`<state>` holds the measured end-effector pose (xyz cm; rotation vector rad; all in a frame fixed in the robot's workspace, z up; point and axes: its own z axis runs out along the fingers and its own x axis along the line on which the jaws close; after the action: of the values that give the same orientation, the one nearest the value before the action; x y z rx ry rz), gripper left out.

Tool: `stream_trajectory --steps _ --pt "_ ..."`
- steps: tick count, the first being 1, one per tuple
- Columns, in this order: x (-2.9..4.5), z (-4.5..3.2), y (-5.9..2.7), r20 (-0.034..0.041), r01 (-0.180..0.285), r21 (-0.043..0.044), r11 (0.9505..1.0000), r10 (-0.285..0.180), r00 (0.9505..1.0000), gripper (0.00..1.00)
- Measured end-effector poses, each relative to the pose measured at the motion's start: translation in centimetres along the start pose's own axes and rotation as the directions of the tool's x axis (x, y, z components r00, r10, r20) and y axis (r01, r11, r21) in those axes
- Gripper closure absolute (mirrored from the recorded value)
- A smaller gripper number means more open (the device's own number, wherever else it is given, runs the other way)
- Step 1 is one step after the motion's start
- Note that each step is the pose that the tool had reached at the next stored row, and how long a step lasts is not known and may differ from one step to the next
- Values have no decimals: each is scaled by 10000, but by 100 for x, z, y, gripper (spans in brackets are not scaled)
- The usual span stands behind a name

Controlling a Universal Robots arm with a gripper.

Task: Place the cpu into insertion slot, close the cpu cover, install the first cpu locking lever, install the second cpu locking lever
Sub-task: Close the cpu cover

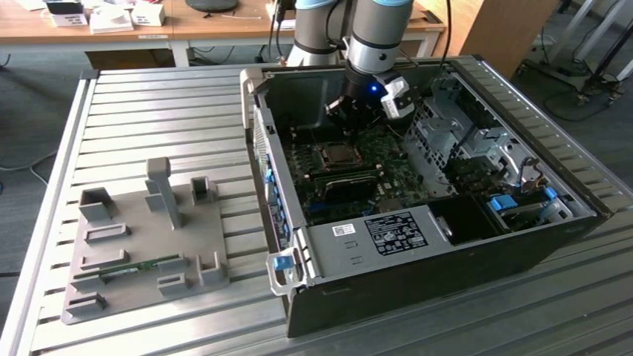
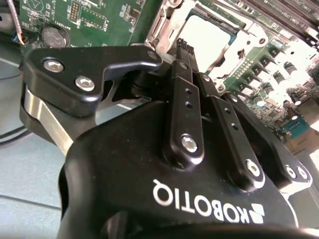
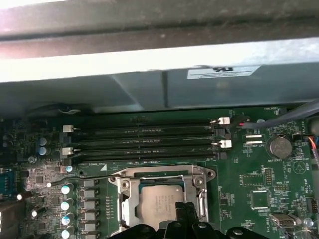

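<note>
Inside the open computer case [image 1: 416, 274], right of centre in the exterior view, the gripper [image 2: 182, 46] hung above the socket [image 1: 339, 154].
Its fingers [image 2: 185, 94] met, empty; the cpu [image 3: 155, 204] sat in that socket, framed by the cpu cover [image 3: 122, 199].

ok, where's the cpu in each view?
Exterior view: the cpu sits mid-board inside the open case.
Second wrist view: pale square just past the gripper.
First wrist view: grey square in the socket.
Shared landmark: the cpu cover framing it.
</note>
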<state>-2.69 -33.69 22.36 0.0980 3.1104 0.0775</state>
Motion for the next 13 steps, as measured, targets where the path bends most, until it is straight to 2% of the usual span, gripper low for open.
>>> stream_trajectory --steps 7,13 --pt "2 0 0 -1 6 -1 10000 -6 10000 89" --pt "35 0 -2 0 5 0 10000 -5 10000 89"
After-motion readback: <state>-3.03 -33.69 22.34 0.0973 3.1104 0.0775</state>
